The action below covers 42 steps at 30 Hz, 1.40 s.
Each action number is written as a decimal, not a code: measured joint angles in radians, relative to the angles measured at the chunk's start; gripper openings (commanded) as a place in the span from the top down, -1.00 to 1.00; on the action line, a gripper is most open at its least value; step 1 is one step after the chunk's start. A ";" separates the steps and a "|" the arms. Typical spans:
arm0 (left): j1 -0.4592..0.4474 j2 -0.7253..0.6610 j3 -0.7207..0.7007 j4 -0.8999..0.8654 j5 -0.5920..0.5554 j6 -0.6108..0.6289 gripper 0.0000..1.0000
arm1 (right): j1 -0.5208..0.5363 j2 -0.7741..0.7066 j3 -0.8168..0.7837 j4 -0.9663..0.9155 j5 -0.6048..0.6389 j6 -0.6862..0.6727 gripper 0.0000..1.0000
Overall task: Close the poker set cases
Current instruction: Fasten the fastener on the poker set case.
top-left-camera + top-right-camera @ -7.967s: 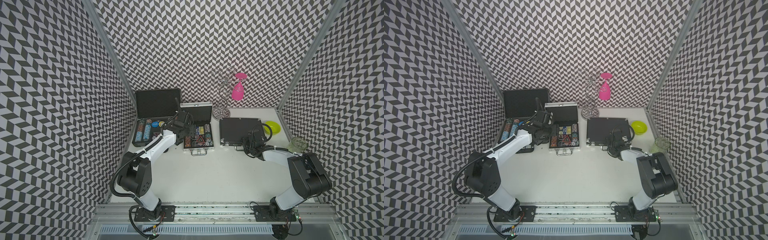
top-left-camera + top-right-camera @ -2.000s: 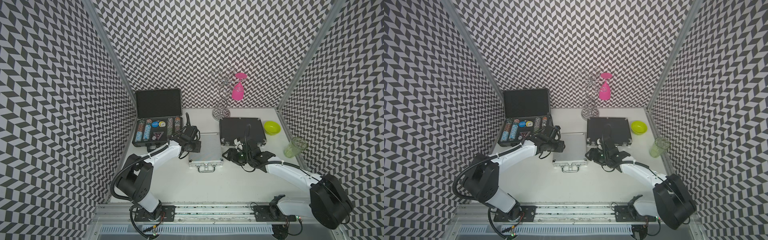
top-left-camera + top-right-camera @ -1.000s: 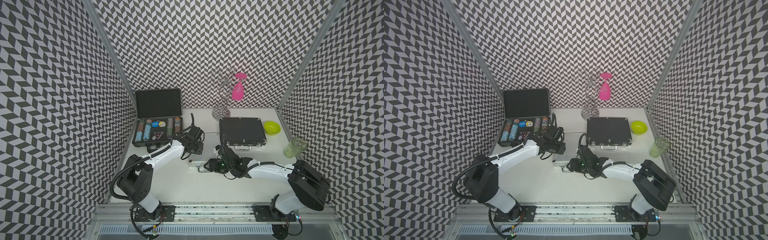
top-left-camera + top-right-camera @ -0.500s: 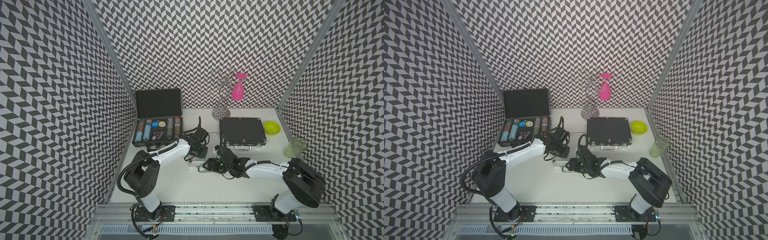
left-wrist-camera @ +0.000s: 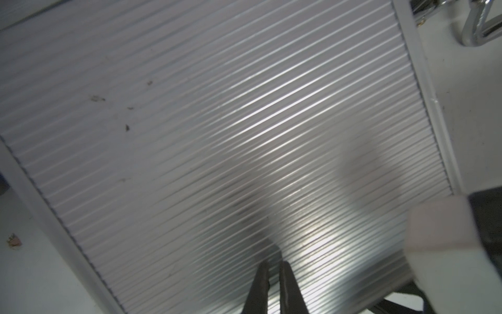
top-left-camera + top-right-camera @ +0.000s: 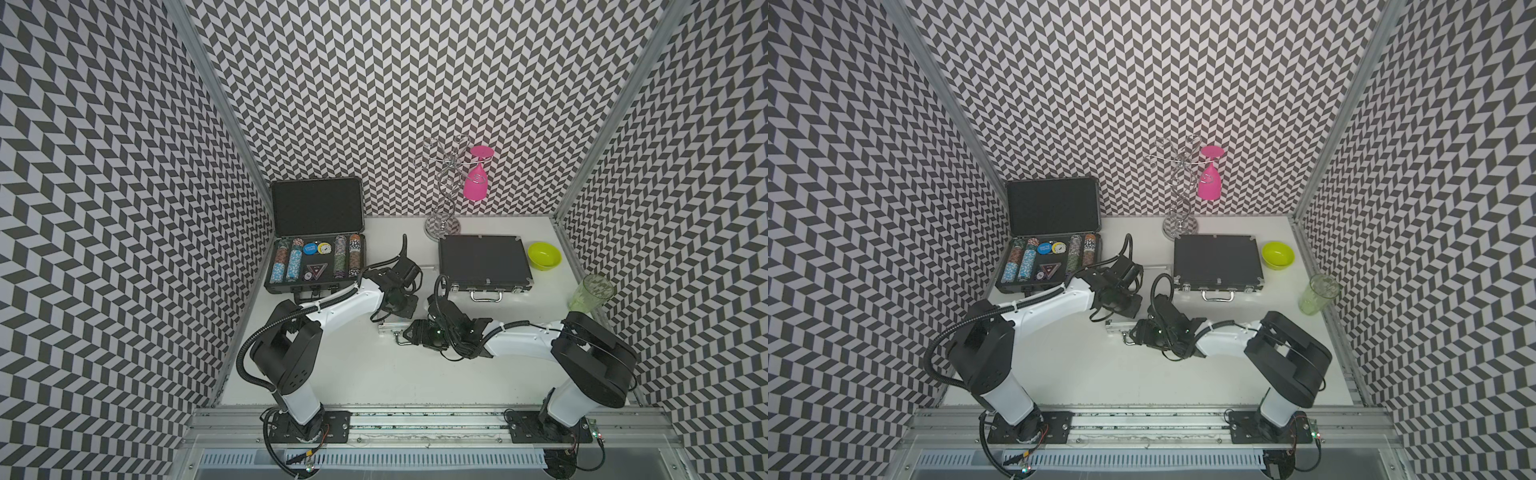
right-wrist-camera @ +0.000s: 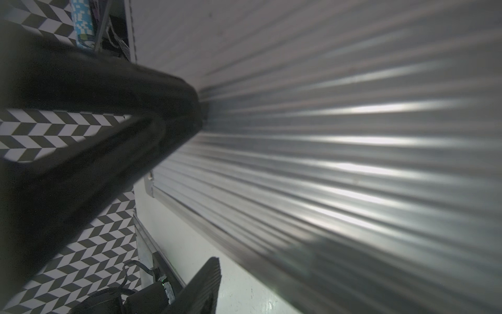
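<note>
Silver case (image 6: 392, 324) in the middle of the table (image 6: 374, 382), and we had both arms right on it. Its ribbed lid lay flat down, the handle (image 6: 401, 338) poking out at the front edge.

The left gripper (image 6: 395, 305) was down on that lid. In the left wrist view we saw its fingers (image 5: 260, 282) drawn almost together with only a sliver between them, nothing held, tips at the ribbed metal (image 5: 217, 136).

The right gripper (image 6: 415, 332) was at the case's front edge, by the handle. In the right wrist view its jaws stood well apart: one finger (image 7: 163, 108) was pressed on top of the lid (image 7: 339, 141), while the other finger (image 7: 203, 282) hung past the edge over the table. We couldn't tell whether that one touched the case.

Back left, the open case (image 6: 318, 210) stood with its lid upright and rows of chips (image 6: 293, 264) showing. On the right, the black case (image 6: 484, 262) lay closed, with a green bowl (image 6: 544, 255) just beside it.
</note>
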 measured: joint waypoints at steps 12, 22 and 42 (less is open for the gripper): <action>0.005 -0.016 -0.025 0.029 0.011 0.001 0.74 | 0.014 0.040 0.001 0.084 0.026 0.093 -0.28; 0.014 -0.022 -0.033 0.039 0.026 0.001 0.74 | 0.014 0.033 -0.072 0.238 0.011 0.186 -0.25; 0.024 -0.043 -0.069 0.081 0.045 0.000 0.74 | 0.017 -0.018 -0.126 0.333 0.018 0.261 -0.12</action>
